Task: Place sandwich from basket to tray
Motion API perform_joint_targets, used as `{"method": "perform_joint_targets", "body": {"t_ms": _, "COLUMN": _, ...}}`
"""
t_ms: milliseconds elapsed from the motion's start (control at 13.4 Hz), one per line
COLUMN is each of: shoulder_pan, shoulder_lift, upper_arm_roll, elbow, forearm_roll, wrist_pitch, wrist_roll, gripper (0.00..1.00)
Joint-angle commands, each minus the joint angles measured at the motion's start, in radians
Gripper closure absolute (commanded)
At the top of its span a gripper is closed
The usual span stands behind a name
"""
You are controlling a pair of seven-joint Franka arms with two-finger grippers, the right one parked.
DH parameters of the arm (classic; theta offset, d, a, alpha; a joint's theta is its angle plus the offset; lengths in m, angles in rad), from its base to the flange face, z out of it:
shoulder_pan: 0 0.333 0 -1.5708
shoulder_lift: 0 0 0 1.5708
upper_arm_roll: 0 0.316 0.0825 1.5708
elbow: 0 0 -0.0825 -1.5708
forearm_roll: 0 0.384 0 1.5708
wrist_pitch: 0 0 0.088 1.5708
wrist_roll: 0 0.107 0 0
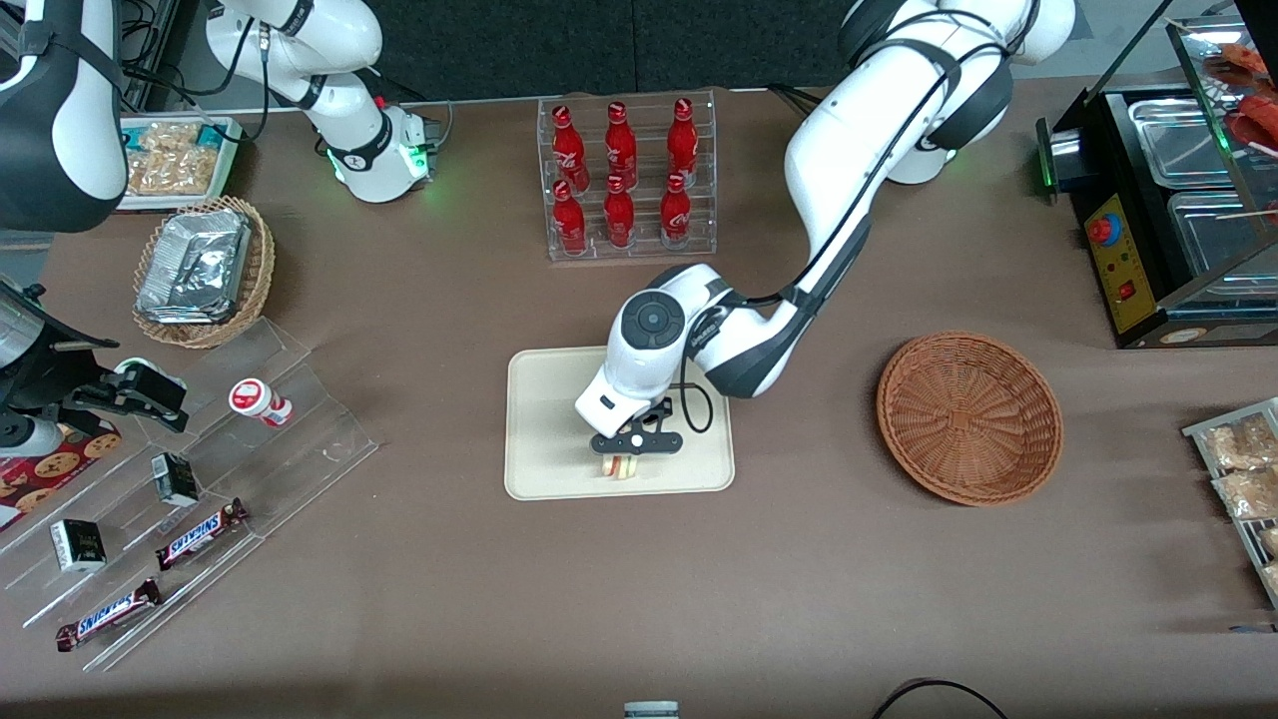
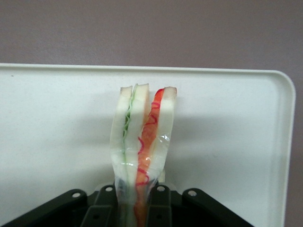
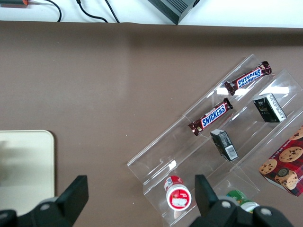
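The sandwich (image 2: 142, 137) is a wrapped wedge of white bread with green and red filling, pinched between the black fingers (image 2: 158, 208) of my gripper (image 2: 135, 210). In the front view the gripper (image 1: 624, 454) hangs low over the cream tray (image 1: 544, 399), near its edge closest to the front camera, and the sandwich (image 1: 619, 466) shows just below the fingers, at or just above the tray surface. The reddish-brown wicker basket (image 1: 968, 414) lies beside the tray toward the working arm's end of the table, with nothing in it.
A clear rack of red cola bottles (image 1: 624, 175) stands farther from the front camera than the tray. A tiered acrylic stand with Snickers bars (image 1: 200, 529) and a tan basket of foil packs (image 1: 200, 265) lie toward the parked arm's end. A black warmer (image 1: 1168, 200) and bagged snacks (image 1: 1243, 469) are past the basket.
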Motion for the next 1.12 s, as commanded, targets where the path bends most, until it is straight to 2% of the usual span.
{"method": "perform_joint_targets", "body": {"t_ms": 0, "shoulder_pan": -0.026, "shoulder_lift": 0.045, "upper_arm_roll": 0.016, "elbow": 0.064, "forearm_roll": 0.028, "wrist_pitch": -0.002, "wrist_roll": -0.022, "gripper": 0.31}}
{"method": "perform_joint_targets", "body": {"t_ms": 75, "shoulder_pan": -0.029, "shoulder_lift": 0.046, "upper_arm_roll": 0.016, "elbow": 0.064, "forearm_roll": 0.028, "wrist_pitch": -0.001, "wrist_roll": -0.019, "gripper": 0.0}}
{"method": "perform_joint_targets", "body": {"t_ms": 523, "shoulder_pan": 0.01, "shoulder_lift": -0.03, "upper_arm_roll": 0.011, "elbow": 0.089, "forearm_roll": 0.005, "wrist_pitch": -0.071, "wrist_roll": -0.013, "gripper": 0.0}}
{"method": "perform_joint_targets", "body": {"t_ms": 673, "shoulder_pan": 0.078, "shoulder_lift": -0.114, "upper_arm_roll": 0.001, "elbow": 0.081, "forearm_roll": -0.066, "wrist_pitch": -0.135, "wrist_roll": 0.002, "gripper": 0.0}}
{"method": "perform_joint_targets", "body": {"t_ms": 897, "shoulder_pan": 0.162, "shoulder_lift": -0.246, "upper_arm_roll": -0.001, "elbow": 0.069, "forearm_roll": -0.192, "wrist_pitch": -0.357, "wrist_roll": 0.201, "gripper": 0.01}}
{"method": "perform_joint_targets", "body": {"t_ms": 1047, "shoulder_pan": 0.24, "shoulder_lift": -0.375, "upper_arm_roll": -0.001, "elbow": -0.032, "forearm_roll": -0.225, "wrist_pitch": -0.442, "wrist_roll": 0.303, "gripper": 0.01}}
